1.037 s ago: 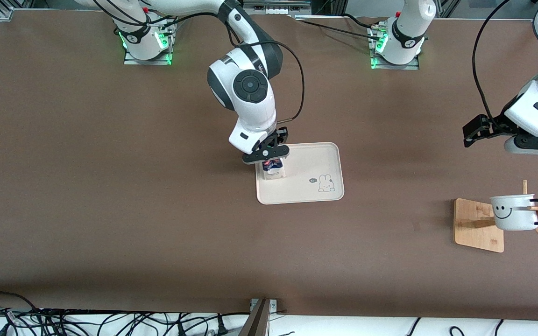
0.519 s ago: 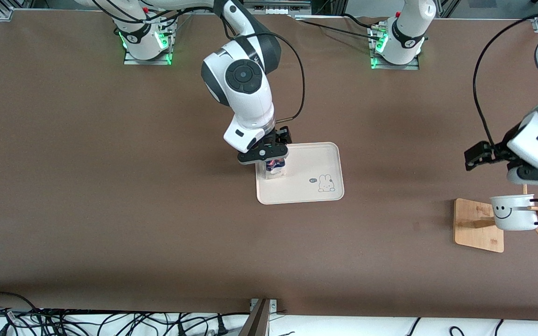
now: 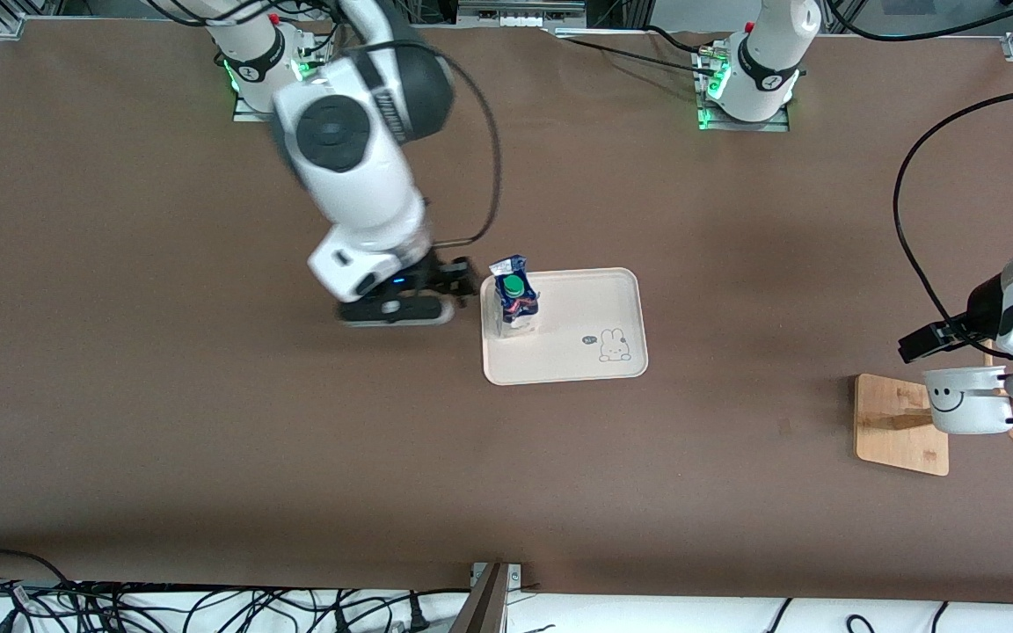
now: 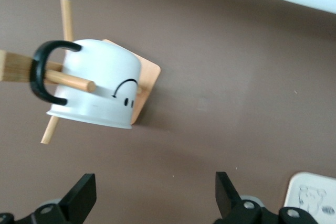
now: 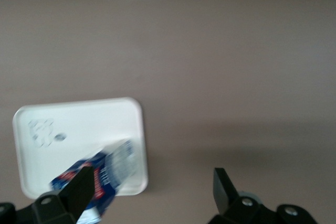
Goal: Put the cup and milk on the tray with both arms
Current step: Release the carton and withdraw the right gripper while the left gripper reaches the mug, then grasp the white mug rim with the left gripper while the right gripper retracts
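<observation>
Both hands open, milk point(image 3: 513, 299) beside right hand point(image 3: 397, 308)

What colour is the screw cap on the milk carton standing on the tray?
Green; the cap tops the milk, clearest in the front view.

The right tool point(image 5: 152, 192) hangs over the bare brown worktop point(image 5: 220, 66), its two black fingers point(image 5: 81, 187) spread wide with nothing between them. One finger overlaps the milk in this view; whether it touches cannot be told. The other finger is over plain worktop, well apart from the tray point(image 5: 79, 124). The tray is cream-white with rounded corners and a raised rim, and a faint bunny drawing point(image 5: 42, 132) with a small dark mark beside it sits near one corner. The milk point(image 5: 107, 174) stands in the tray beside the rim, showing dark blue with white lower sides and red marks, blurred.
</observation>
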